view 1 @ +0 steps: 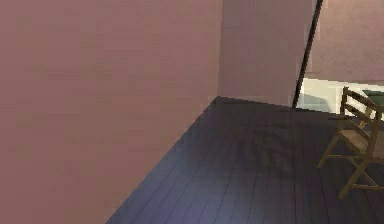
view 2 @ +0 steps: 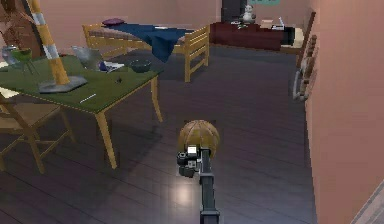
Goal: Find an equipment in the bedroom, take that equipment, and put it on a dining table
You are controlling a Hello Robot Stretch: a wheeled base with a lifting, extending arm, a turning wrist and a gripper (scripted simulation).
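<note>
Dark arm (view 2: pixel 208 195), round ball (view 2: pixel 198 135) (orange-brown)

A wooden chair (view 1: pixel 358 140) stood at the forward view's right edge; at the arm side view's top, a blue blanket (view 2: pixel 157 38) draped a wooden bed (view 2: pixel 196 52); a dark red cabinet (view 2: pixel 245 36) stood upper right.

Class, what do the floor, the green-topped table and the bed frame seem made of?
Floor: dark stained wood planks, judging by the seams, with faint sheen. Table: matte green top, perhaps painted, on pale wooden legs. Bed frame: pale slatted wood, seemingly unpainted.
</note>
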